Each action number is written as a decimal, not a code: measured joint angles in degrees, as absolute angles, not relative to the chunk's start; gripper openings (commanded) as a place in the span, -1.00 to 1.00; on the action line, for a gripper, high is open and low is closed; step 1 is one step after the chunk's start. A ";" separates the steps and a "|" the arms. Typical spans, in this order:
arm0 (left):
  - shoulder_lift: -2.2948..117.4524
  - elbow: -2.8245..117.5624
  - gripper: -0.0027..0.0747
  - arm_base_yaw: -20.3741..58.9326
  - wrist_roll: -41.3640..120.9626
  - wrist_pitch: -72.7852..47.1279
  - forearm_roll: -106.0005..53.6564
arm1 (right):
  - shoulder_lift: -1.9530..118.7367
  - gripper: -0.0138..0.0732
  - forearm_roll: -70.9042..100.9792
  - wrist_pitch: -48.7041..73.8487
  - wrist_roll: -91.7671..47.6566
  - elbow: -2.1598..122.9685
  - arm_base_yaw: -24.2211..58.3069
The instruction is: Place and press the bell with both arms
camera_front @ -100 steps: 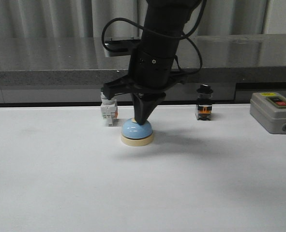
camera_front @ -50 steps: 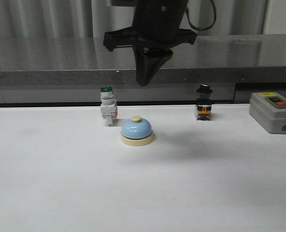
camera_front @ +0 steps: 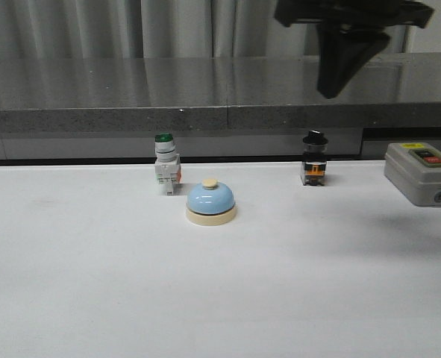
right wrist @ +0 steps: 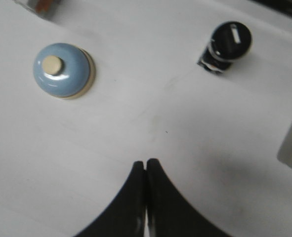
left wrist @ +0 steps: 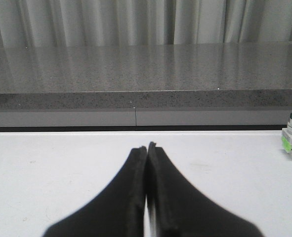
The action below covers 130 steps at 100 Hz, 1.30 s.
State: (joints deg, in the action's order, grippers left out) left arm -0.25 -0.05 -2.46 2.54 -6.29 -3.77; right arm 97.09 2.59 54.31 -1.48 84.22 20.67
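- Bell (camera_front: 211, 202): you see it upright on the white surface (camera_front: 93, 283), just beside the green-capped switch (camera_front: 166, 172), with nothing touching it.
- Your right gripper (camera_front: 335, 80) hangs high above the surface, off toward the black-capped switch (camera_front: 314, 159) side of the bell, its fingers (right wrist: 158, 197) clenched together on nothing.
- Your left gripper (left wrist: 146, 150) has its fingers pressed flat together and empty; the bell is not in its view.
- Judging by this, pressing looks done. The press has been made.
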 measured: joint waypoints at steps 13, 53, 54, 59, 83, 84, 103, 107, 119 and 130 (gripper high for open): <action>-0.25 -0.05 -0.98 -2.46 2.54 -6.29 -3.77 | 90.72 -0.84 2.59 52.05 -1.40 76.46 17.10; -0.25 -0.05 -0.98 -2.46 2.54 -6.29 -3.77 | 73.72 -0.84 4.56 47.47 0.00 57.68 7.46; -0.25 -0.05 -0.98 -2.46 2.54 -6.29 -3.77 | 72.85 -0.84 4.67 47.35 0.00 57.10 6.74; -0.25 -0.05 -0.98 -2.46 2.54 -6.29 -3.77 | 70.86 -0.84 4.80 46.98 0.00 55.14 5.13; -0.25 -0.05 -0.98 -2.46 2.54 -6.29 -3.77 | 60.99 -0.84 4.94 46.99 0.00 47.71 1.39; -0.25 -0.05 -0.98 -2.46 2.54 -6.29 -3.77 | 60.70 -0.84 4.94 47.15 0.00 47.38 1.33; -0.25 -0.05 -0.98 -2.46 2.54 -6.29 -3.77 | 52.01 -0.84 5.04 48.03 0.00 43.33 1.11; -0.25 -0.05 -0.98 -2.46 2.54 -6.29 -3.77 | 50.35 -0.84 5.08 48.06 0.00 42.48 1.11; -0.25 -0.05 -0.98 -2.46 2.54 -6.29 -3.77 | 44.51 -0.84 5.17 47.36 0.52 39.54 1.11; -0.25 -0.05 -0.98 -2.46 2.54 -6.29 -3.77 | 38.41 -0.84 5.43 44.54 0.67 35.84 1.11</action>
State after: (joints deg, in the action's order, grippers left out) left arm -0.25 -0.05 -2.46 2.54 -6.29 -3.77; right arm 38.41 5.43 44.54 0.67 35.84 1.11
